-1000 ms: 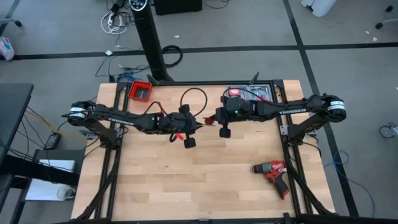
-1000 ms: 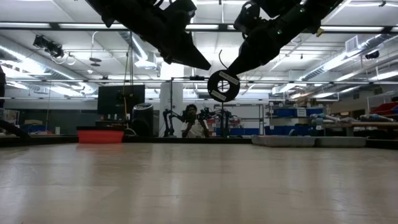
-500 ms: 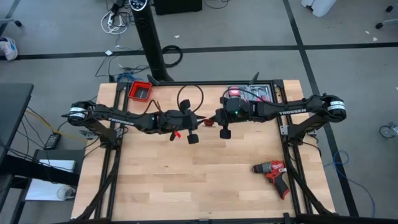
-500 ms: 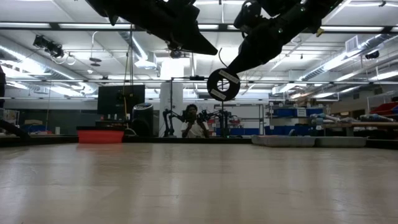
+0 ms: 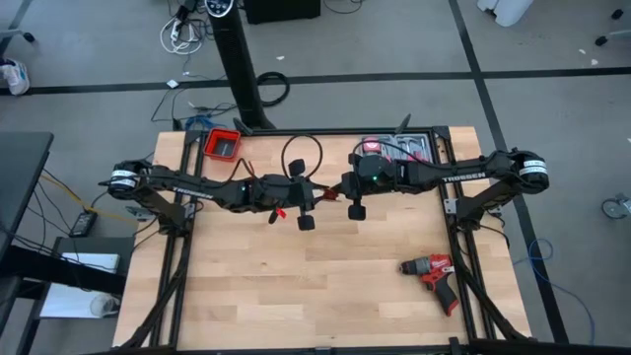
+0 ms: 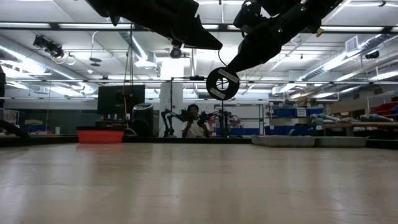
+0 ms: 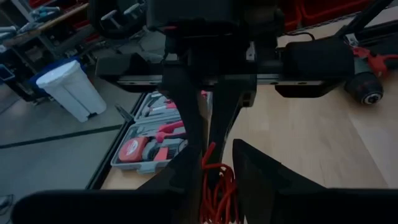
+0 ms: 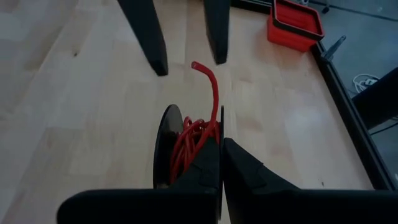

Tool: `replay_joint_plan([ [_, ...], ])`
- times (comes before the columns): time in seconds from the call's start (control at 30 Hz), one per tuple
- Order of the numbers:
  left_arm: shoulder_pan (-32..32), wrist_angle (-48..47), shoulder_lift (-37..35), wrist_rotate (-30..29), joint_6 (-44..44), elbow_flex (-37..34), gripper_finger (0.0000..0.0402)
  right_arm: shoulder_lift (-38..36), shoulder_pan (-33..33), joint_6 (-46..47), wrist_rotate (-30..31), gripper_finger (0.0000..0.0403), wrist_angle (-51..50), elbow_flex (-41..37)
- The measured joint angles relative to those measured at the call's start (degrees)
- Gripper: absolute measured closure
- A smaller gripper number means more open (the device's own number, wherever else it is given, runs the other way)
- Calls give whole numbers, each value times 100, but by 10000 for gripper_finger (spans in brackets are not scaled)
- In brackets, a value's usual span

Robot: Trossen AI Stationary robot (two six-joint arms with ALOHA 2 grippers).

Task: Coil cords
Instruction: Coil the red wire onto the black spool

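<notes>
Claws, two, meet mid-table: right claw [image 8: 221,163] pinches the black spool of one red cord [image 8: 189,140]; left claw [image 7: 214,165] parted around it.

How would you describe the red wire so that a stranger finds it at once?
Look above the middle of the wooden table, where the two dark arms meet. The red wire is the thin coil on the black spool pinched in the right pincer, its free end sticking up. Nothing nearby is so thin and bright.

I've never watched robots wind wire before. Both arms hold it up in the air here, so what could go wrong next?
The left gripper has its fingers apart, so the red cord may slip free there. Its loose end sticks out and could spring back, undoing the coil. The right gripper alone pinches the spool above the table, so it might drop.
</notes>
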Motion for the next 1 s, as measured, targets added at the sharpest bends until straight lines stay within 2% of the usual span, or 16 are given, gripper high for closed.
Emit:
replay_joint_plan([
  [0.33, 13, 133, 0, 9, 297, 0, 307, 0, 150, -9, 0, 401, 167, 2],
  [0.83, 13, 138, 0, 11, 299, 0, 308, 0, 204, -42, 6, 401, 391, 2],
  [0.93, 13, 170, 0, -2, 299, 0, 324, 0, 219, -44, 6, 401, 393, 2],
  [1.0, 13, 156, 0, 0, 299, 0, 355, 0, 217, -42, 5, 401, 393, 2],
])
